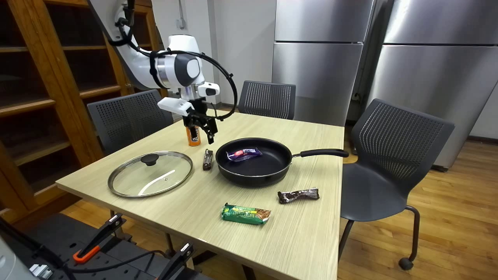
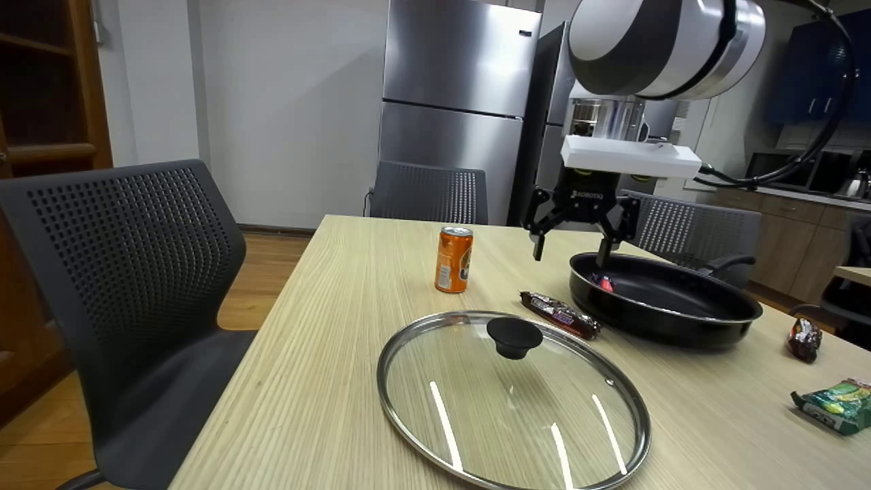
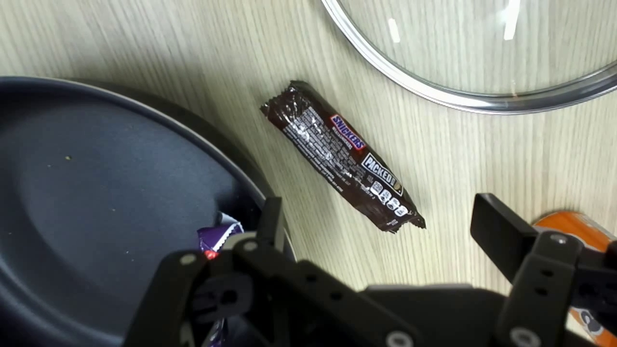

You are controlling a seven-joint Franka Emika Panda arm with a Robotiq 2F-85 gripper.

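Observation:
My gripper (image 1: 202, 136) is open and empty above the table, its fingers wide apart in the wrist view (image 3: 380, 219). It also shows in an exterior view (image 2: 570, 250). Nearest below it is a brown Snickers bar (image 3: 342, 159), lying flat on the table between pan and lid; it shows in both exterior views (image 1: 207, 160) (image 2: 561, 314). A black frying pan (image 1: 268, 167) stands beside the bar, with a purple wrapped bar (image 1: 244, 154) inside. In the wrist view the left finger overlaps the pan (image 3: 120, 183) rim and partly hides the purple wrapper (image 3: 219, 238).
A glass lid (image 1: 151, 175) with a black knob lies beside the bar. An orange can (image 2: 453, 260) stands upright near the gripper. A second brown wrapped bar (image 1: 298, 195) and a green packet (image 1: 246, 214) lie on the table (image 1: 303, 241). Chairs (image 1: 389, 155) surround it.

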